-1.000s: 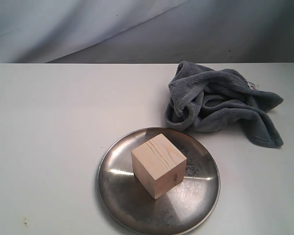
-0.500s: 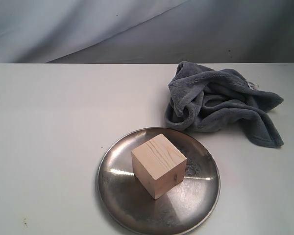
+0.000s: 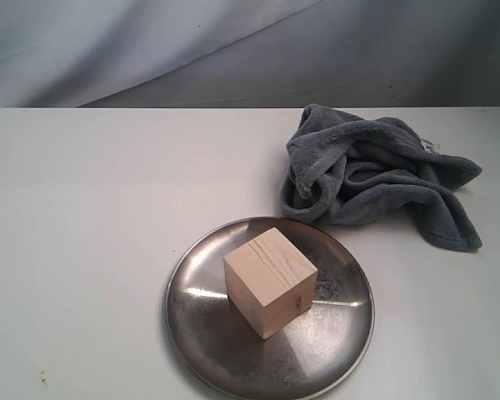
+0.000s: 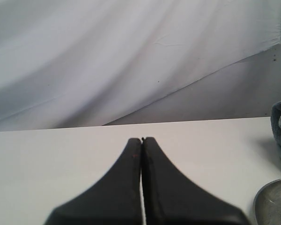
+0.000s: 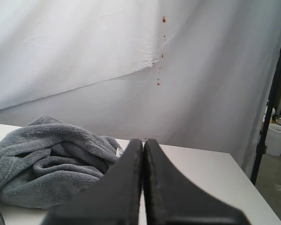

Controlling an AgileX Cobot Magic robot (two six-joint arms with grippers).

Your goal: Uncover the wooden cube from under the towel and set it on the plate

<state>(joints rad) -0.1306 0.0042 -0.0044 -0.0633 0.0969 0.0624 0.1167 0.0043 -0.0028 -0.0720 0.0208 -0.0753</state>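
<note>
Left claw point(image 4: 141, 139): black, tips pressed together, gripping nothing. It shows only in its own wrist view, raised over a bare stretch of the white tabletop point(image 3: 92, 208), and is absent from the exterior view. Plate point(image 3: 202, 337): round, shiny steel dish with a raised rim, lying at the front of the tabletop about midway across. Wooden cube point(image 3: 271, 282): pale block with grain lines on top and a small dark knot on one side face. It rests flat on the plate near the middle, turned corner-on to the exterior camera, fully uncovered and touched by neither claw. Towel point(image 3: 375, 175): grey-blue fleece bunched in a loose heap behind and to the right of the plate. Its nearest fold is close by the rim; whether they touch cannot be told. It covers nothing visible. Right claw point(image 5: 143, 140): black, tips closed against each other, empty, held apart from the towel and likewise absent from the exterior view. Status, as judged: uncovering done, placing done, both arms clear, with no step apparently left.
</note>
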